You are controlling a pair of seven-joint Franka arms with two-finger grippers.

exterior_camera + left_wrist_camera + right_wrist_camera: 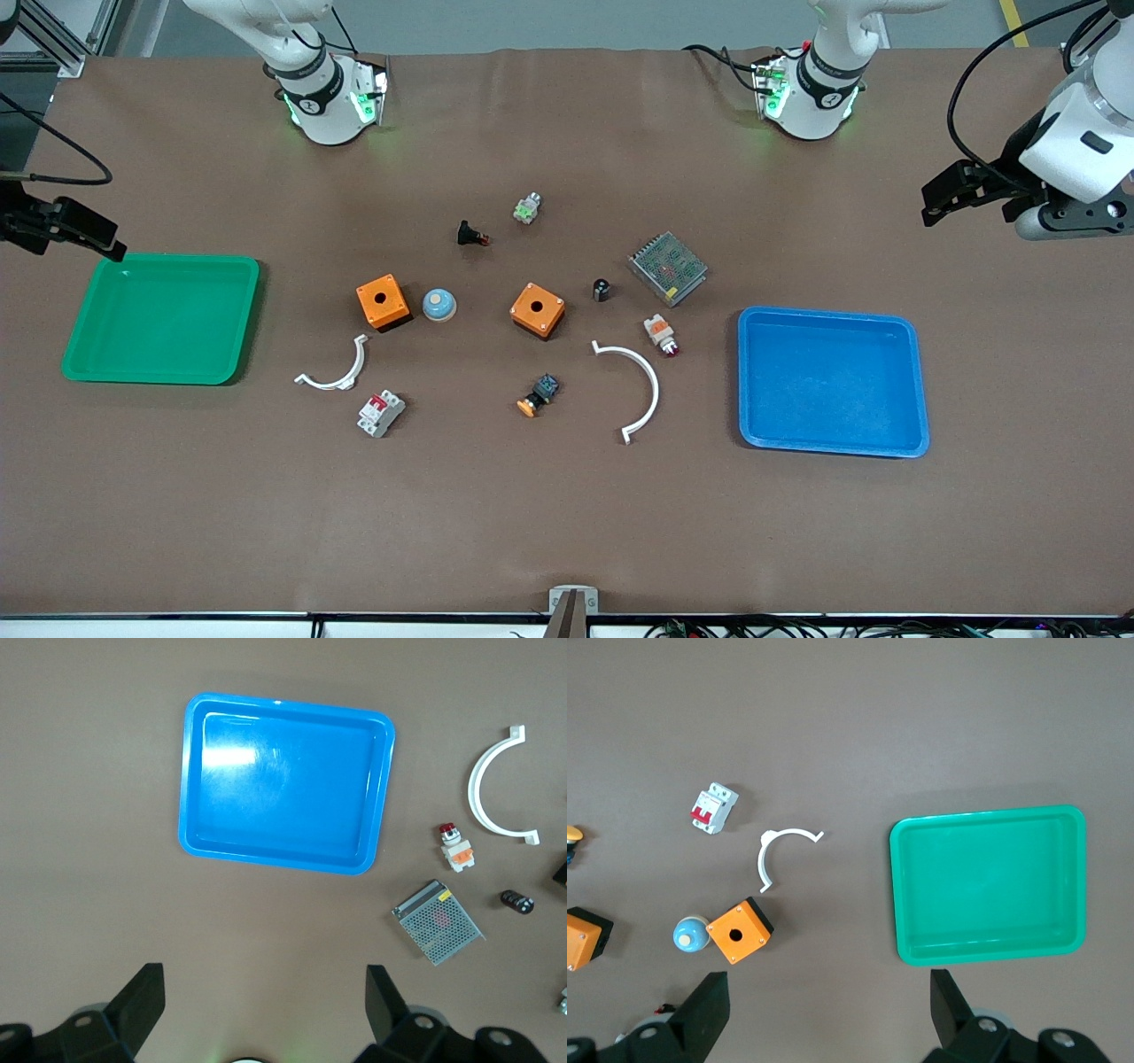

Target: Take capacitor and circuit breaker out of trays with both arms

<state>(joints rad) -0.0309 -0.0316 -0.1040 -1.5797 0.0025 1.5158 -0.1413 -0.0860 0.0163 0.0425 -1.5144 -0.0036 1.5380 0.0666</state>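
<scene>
**Brown table, parts clustered mid-frame, both arms waiting at the ends**

A brown table (567, 532) is filling the front view, its lower band lying bare. Just above that band, left of centre, the breaker (381, 413) is lying beside a small white arc (335, 369). Higher, near the centre, the capacitor (601, 290) is standing between an orange box (538, 310) and a grey mesh unit (668, 268). A green tray (159, 317) is sitting at mid-left and a blue tray (833, 381) at mid-right, with open cloth around each. The right gripper (828, 1005) is waiting over the green tray's upper-left corner, fingers spread. The left gripper (266, 1001) is hovering at the upper right of the frame, fingers spread wide.
</scene>
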